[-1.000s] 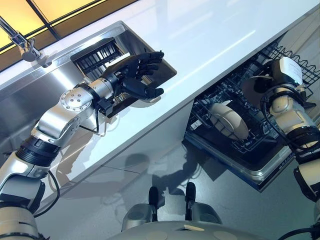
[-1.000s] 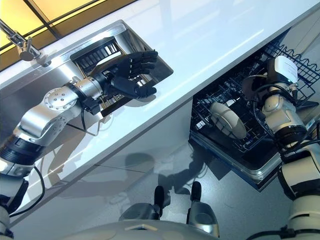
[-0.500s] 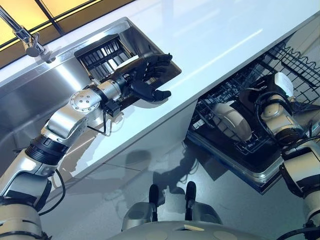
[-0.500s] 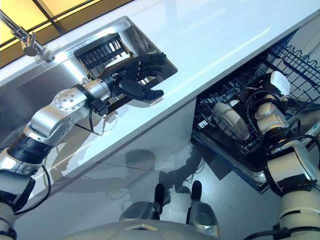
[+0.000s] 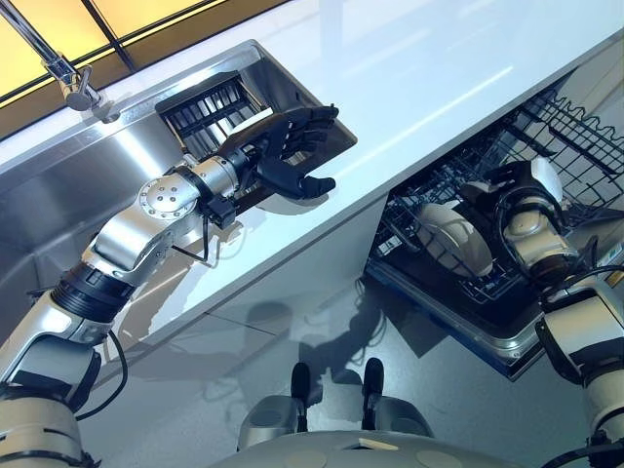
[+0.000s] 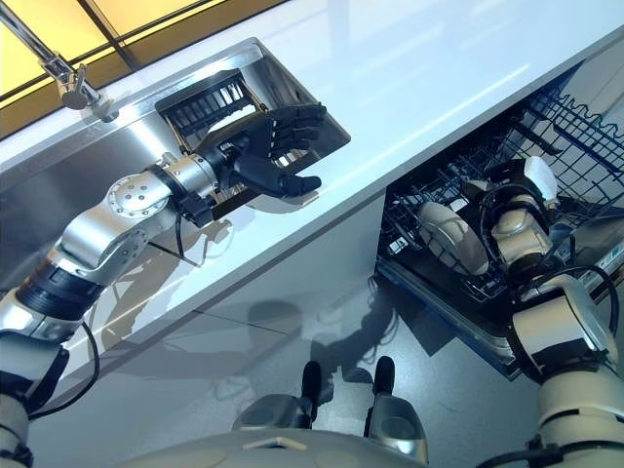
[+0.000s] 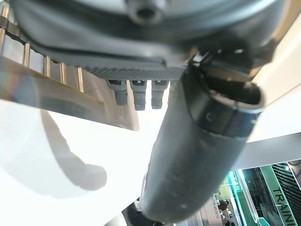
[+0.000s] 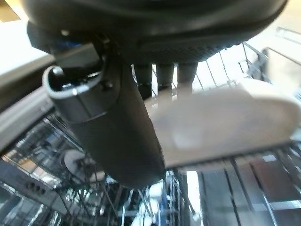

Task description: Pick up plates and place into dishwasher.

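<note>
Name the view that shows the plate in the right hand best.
The right wrist view: the plate is close, pinched between the right hand's thumb and fingers over the rack. Both eye views show only a dark, shaded sliver of it beside the hand.

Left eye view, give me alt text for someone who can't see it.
The robot's right hand reaches into the open dishwasher rack beside a pale plate standing on edge in it. Its left hand, fingers spread, hovers over the white counter at the corner of the steel sink, next to a dark dish rack.
</note>
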